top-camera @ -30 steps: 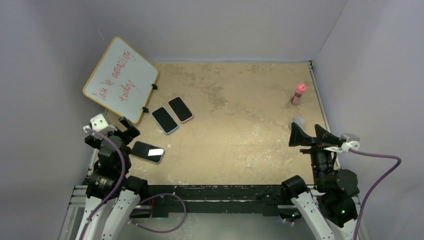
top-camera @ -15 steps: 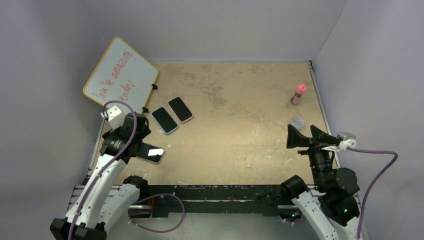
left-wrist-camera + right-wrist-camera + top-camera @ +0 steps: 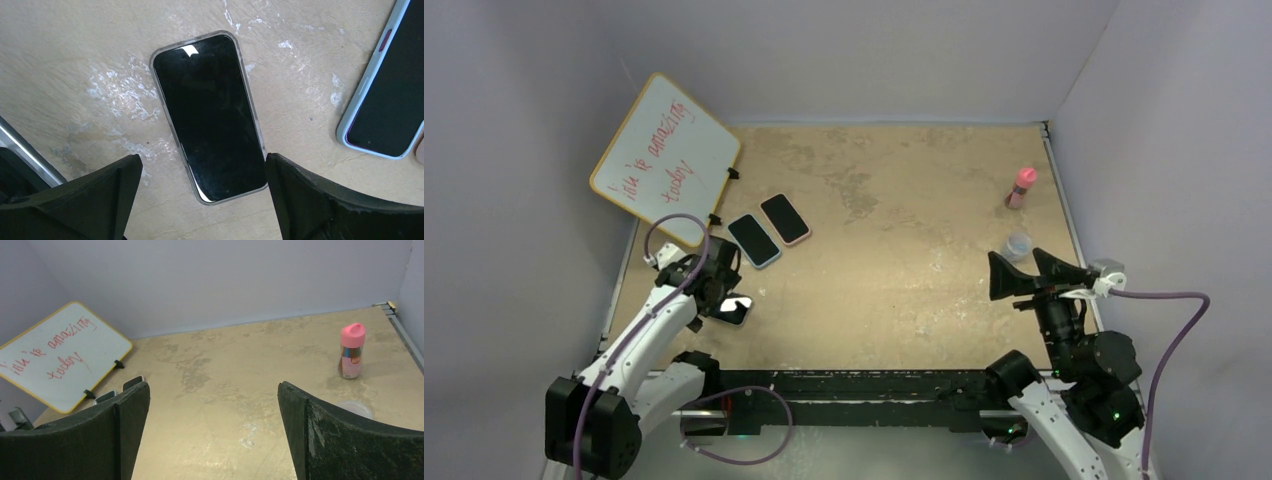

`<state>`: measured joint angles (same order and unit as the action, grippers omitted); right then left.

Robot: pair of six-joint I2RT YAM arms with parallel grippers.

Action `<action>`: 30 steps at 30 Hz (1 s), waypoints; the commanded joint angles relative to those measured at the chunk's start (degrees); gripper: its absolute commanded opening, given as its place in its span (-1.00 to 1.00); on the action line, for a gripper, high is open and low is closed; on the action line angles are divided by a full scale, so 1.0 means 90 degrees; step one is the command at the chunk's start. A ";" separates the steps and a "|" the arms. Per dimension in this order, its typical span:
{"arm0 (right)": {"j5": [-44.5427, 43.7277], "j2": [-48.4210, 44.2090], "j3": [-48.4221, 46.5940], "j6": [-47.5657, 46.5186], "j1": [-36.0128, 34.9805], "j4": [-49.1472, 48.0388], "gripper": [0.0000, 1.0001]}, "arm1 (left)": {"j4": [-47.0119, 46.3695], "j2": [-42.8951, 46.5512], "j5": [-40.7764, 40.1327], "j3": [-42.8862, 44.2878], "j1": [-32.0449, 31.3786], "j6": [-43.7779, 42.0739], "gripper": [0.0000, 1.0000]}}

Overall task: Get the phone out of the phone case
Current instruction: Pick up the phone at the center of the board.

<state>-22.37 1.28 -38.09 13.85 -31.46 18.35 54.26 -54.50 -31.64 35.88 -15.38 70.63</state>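
1. Approach step, top view: left gripper [image 3: 722,288] above phone [image 3: 738,308] at near-left of surface [image 3: 904,200]; right gripper [image 3: 1024,272] well apart.
2. Left wrist: jaws wide, empty, straddling phone; clear case [image 3: 151,60] on. Next: descent, grip on case edges.
3. Right wrist: jaws wide, nothing held.

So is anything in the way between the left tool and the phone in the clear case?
Nothing visible. The left tool hangs open right over the phone, a finger on each side; the blue-cased phone lies apart.
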 commanded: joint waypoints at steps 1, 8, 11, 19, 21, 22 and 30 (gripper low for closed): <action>0.0280 0.0237 0.0013 -0.0142 -0.0135 -0.0321 0.98 | -0.0406 -0.0313 0.0180 -0.0062 0.0056 0.0744 1.00; 0.0414 0.0253 0.0076 -0.0263 -0.0284 -0.0465 0.98 | -0.0683 -0.1245 0.0180 -0.0114 0.0108 0.1340 0.99; 0.0418 0.0236 0.0104 -0.0291 -0.0284 -0.0485 0.98 | -0.0716 -0.1565 0.0095 -0.0091 0.0164 0.1622 0.98; 0.0486 0.0272 0.0153 -0.0355 -0.0283 -0.0549 0.98 | -0.1088 -0.2087 0.0040 0.0037 0.0352 0.1623 0.98; 0.0484 0.0269 0.0162 -0.0356 -0.0279 -0.0572 0.98 | -0.1165 -0.2174 0.0032 -0.0002 0.0400 0.1590 0.98; 0.0475 0.0268 0.0160 -0.0357 -0.0283 -0.0583 0.98 | -0.1183 -0.2234 0.0009 -0.0031 0.0429 0.1588 0.98; 0.0565 0.0288 0.0159 -0.0367 -0.0290 -0.0588 0.98 | -0.1542 -0.2677 0.0024 -0.0298 0.0637 0.1384 0.88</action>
<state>-18.46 2.90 -36.93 11.51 -33.36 15.90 43.03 -75.66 -31.16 35.14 -10.87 83.81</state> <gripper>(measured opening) 0.987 0.977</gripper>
